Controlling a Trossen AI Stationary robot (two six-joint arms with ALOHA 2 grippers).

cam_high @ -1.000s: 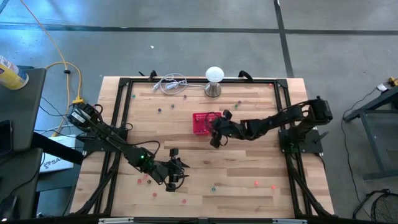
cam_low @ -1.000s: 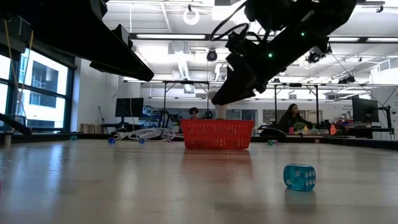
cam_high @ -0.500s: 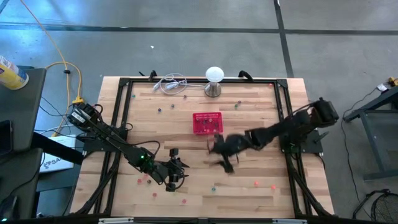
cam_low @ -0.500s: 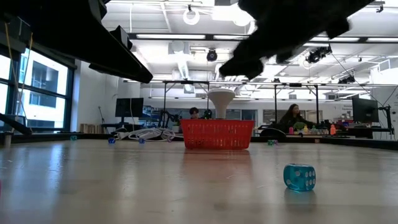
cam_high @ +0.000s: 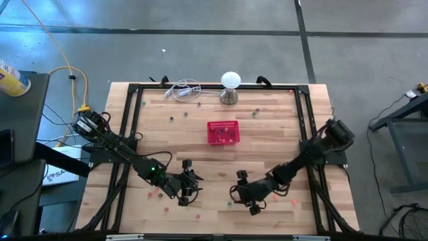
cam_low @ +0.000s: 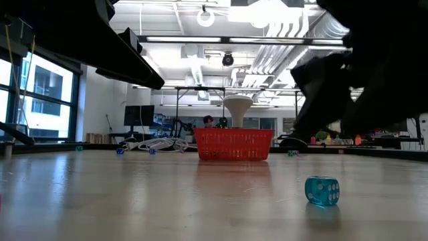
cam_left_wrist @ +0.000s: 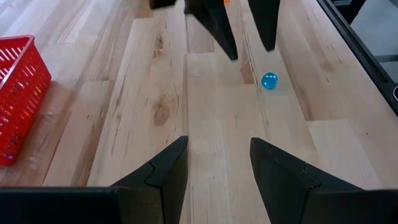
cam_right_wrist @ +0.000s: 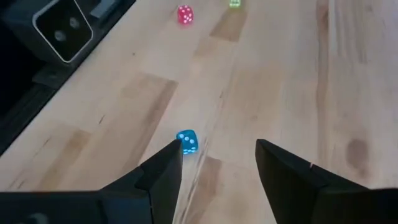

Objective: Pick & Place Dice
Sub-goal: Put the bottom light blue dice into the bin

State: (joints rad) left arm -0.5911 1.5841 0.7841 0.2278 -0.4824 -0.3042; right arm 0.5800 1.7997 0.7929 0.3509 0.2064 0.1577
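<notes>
From above, the right gripper (cam_high: 245, 193) hung low over the near middle of the table (cam_high: 267, 134), close to a blue die (cam_high: 230, 200) that showed there only as a speck. The right wrist view made that die (cam_right_wrist: 187, 141) plain: it lay on the wood just beside one finger's tip, outside the gap, and the fingers (cam_right_wrist: 163, 172) stood apart with nothing between them. That view also showed a pink die (cam_right_wrist: 185, 14) farther off. The left gripper (cam_high: 189, 181) waited at the near left, its fingers (cam_left_wrist: 163, 171) likewise spread and empty. Its wrist camera caught the same blue die (cam_left_wrist: 269, 80) beyond the other arm's fingertips. The low view added the die's (cam_low: 322, 189) white pips, with the red mesh basket (cam_low: 234, 144) well beyond it at the table's middle. Other dice (cam_high: 275, 197) lay scattered across the boards.
</notes>
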